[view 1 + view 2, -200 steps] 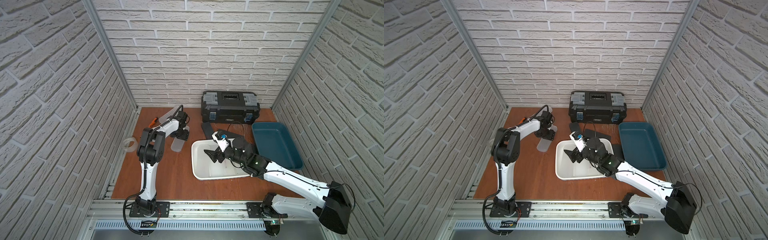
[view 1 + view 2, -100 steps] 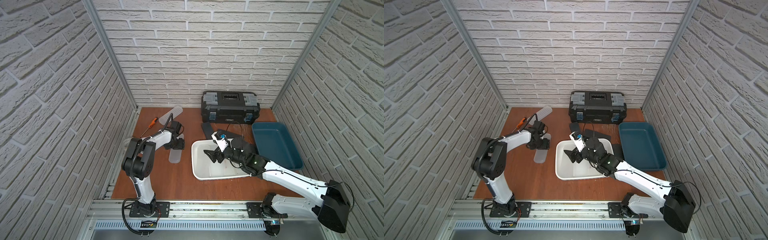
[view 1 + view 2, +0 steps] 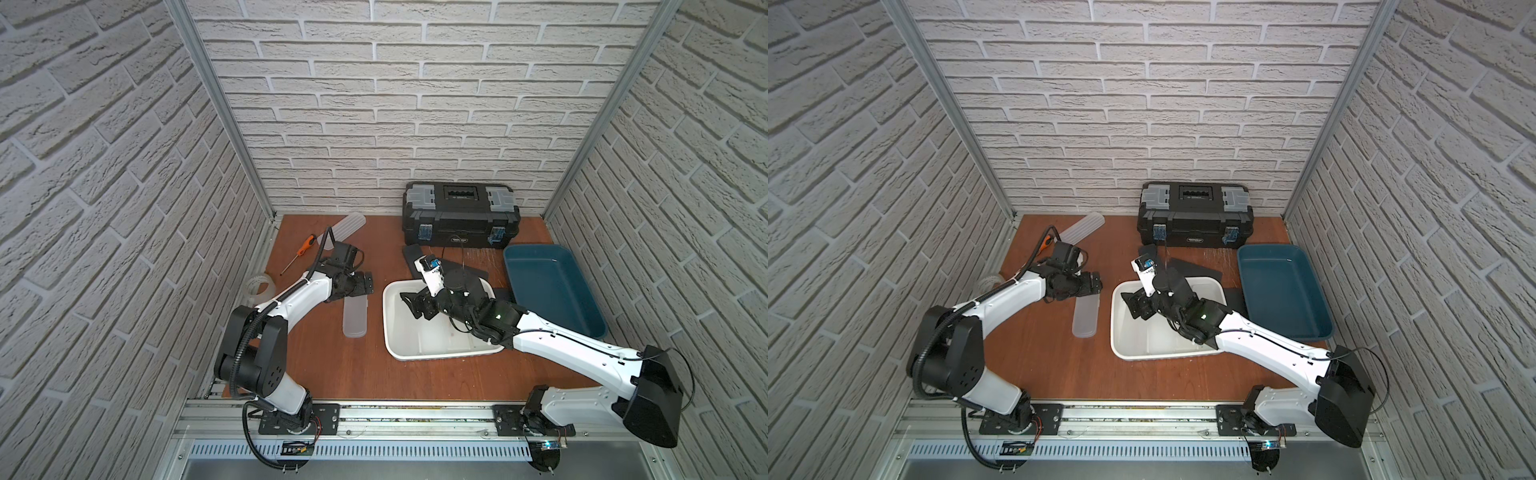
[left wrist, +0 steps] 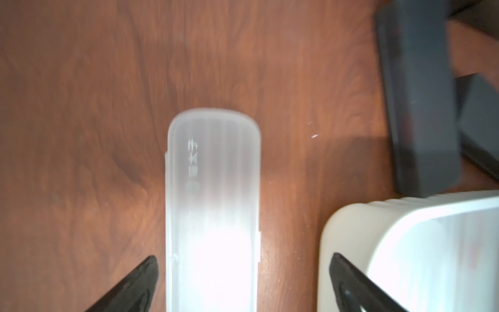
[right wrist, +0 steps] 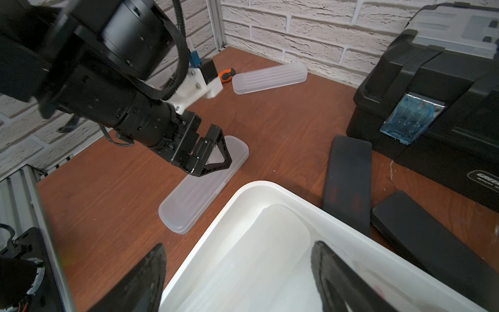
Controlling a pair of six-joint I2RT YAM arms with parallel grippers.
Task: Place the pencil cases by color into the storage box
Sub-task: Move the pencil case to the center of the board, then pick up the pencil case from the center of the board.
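Note:
A frosted white pencil case (image 3: 355, 318) (image 3: 1086, 316) (image 4: 213, 189) (image 5: 202, 186) lies flat on the table just left of the white storage box (image 3: 390, 332) (image 3: 1113, 328) (image 4: 351, 221). My left gripper (image 3: 365, 282) (image 3: 1096, 286) (image 4: 243, 258) (image 5: 216, 159) hangs open over its far end, jaws wide on either side and gripping nothing. My right gripper (image 3: 415, 303) (image 3: 1136, 305) (image 5: 239, 244) stands open and empty over the white box, where another frosted case (image 5: 270, 243) lies. Black pencil cases (image 5: 347, 178) (image 3: 413, 255) (image 4: 421, 94) lie behind the box.
A ribbed frosted case (image 3: 343, 230) (image 5: 270, 78) lies at the back left by an orange-handled screwdriver (image 3: 305, 245). A tape roll (image 3: 259, 286) sits at the left edge. A black toolbox (image 3: 459, 216) stands at the back wall, a blue bin (image 3: 552, 286) at the right.
My left gripper carried the frosted case forward, set it down beside the white box and opened. The right gripper has barely moved.

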